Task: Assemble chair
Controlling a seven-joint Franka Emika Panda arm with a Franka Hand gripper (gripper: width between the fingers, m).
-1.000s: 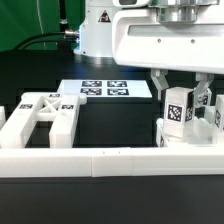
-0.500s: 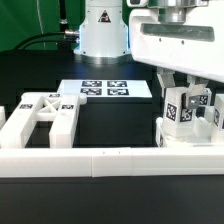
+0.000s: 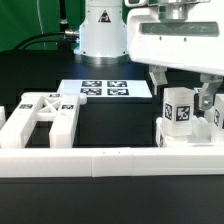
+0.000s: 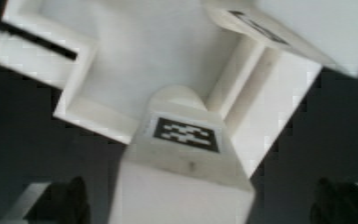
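We find the pincer [image 3: 183, 95] spread, with one finger on each side of the upright leg [image 3: 180, 112] and (as far as the wrist view shows) clear of it on both flanks. The leg stands directly beneath the pincer, between its fingers, with its lower end on the white panel [image 3: 172, 138] below. We cannot tell whether it is fully seated there. Hazard: if the arm rises off the vertical or twists, a finger may catch the leg and tip it or drag it from its seat; a loose leg could also topple unaided. The cross-braced frame [image 3: 40, 115] lies well apart from the pincer, across the tabletop [image 3: 115, 125]. The arm hangs straight down, wrist vertical, fingers pointing at the panel.
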